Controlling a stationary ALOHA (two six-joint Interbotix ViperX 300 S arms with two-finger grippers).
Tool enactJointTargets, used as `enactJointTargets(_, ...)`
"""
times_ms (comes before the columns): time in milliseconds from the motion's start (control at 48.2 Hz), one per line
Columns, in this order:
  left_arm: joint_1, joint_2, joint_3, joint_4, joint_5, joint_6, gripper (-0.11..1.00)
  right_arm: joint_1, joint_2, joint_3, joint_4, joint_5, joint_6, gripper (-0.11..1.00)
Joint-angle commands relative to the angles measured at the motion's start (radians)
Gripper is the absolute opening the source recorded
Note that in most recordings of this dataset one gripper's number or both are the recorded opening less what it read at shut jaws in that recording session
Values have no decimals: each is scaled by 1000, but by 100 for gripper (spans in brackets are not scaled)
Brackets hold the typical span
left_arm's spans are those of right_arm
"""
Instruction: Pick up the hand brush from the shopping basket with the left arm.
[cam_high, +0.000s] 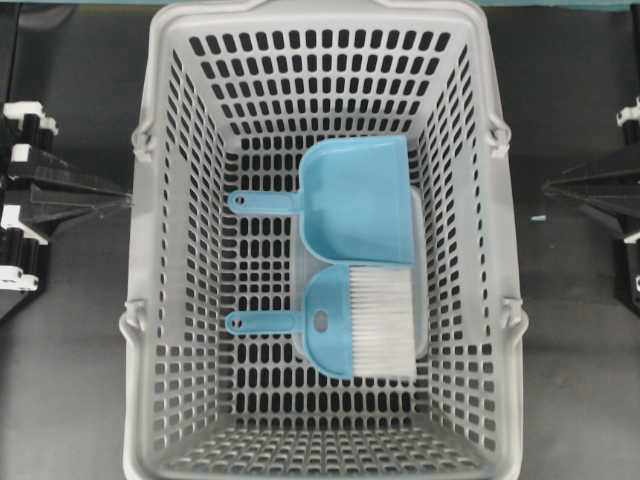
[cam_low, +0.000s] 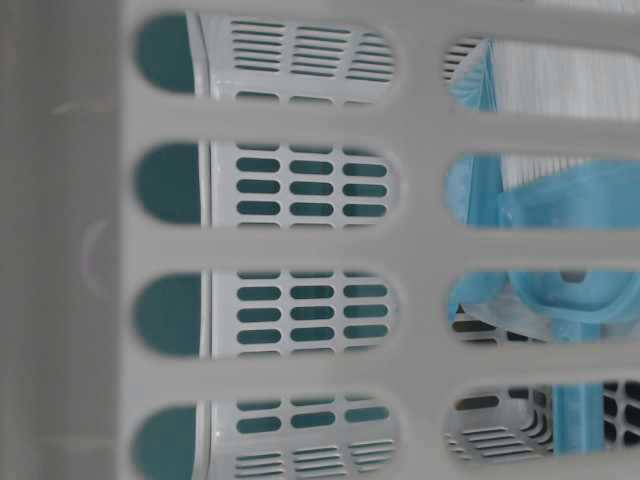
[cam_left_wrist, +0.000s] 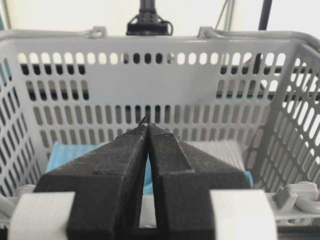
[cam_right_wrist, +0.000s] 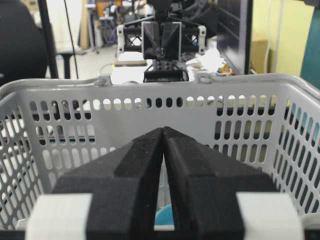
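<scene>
The hand brush (cam_high: 352, 322) lies flat on the floor of the shopping basket (cam_high: 320, 12). Its white bristles point right and its thin handle points left. My left gripper (cam_high: 126, 200) is shut and empty, outside the basket's left wall and level with the rim. In the left wrist view the fingertips of the left gripper (cam_left_wrist: 147, 125) touch, and the brush's bristles (cam_left_wrist: 220, 152) show beyond them, low right. My right gripper (cam_high: 548, 187) is shut and empty outside the right wall. In its wrist view the right gripper (cam_right_wrist: 163, 129) faces the basket wall (cam_right_wrist: 150, 95).
A matching blue dustpan (cam_high: 355, 200) lies just behind the brush, handle also pointing left, and shows in the left wrist view (cam_left_wrist: 70, 155). Both rest on a clear flat tray (cam_high: 421, 300). The table-level view looks through the basket's slotted wall (cam_low: 300, 120) at blue plastic (cam_low: 575, 200).
</scene>
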Motion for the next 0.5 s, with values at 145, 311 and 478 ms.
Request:
enactJointTargets(145,-6,18,-164,41,233,-11,0,-2,9,-25,11,32,5,0)
enactJointTargets(311,-28,55,-276,41,402,-11,0,-6,6,-38,11,87,5,0)
enactJointTargets(478,-38,161,-433,41,609,-8,0,-18,6,-51,11,129,5,0)
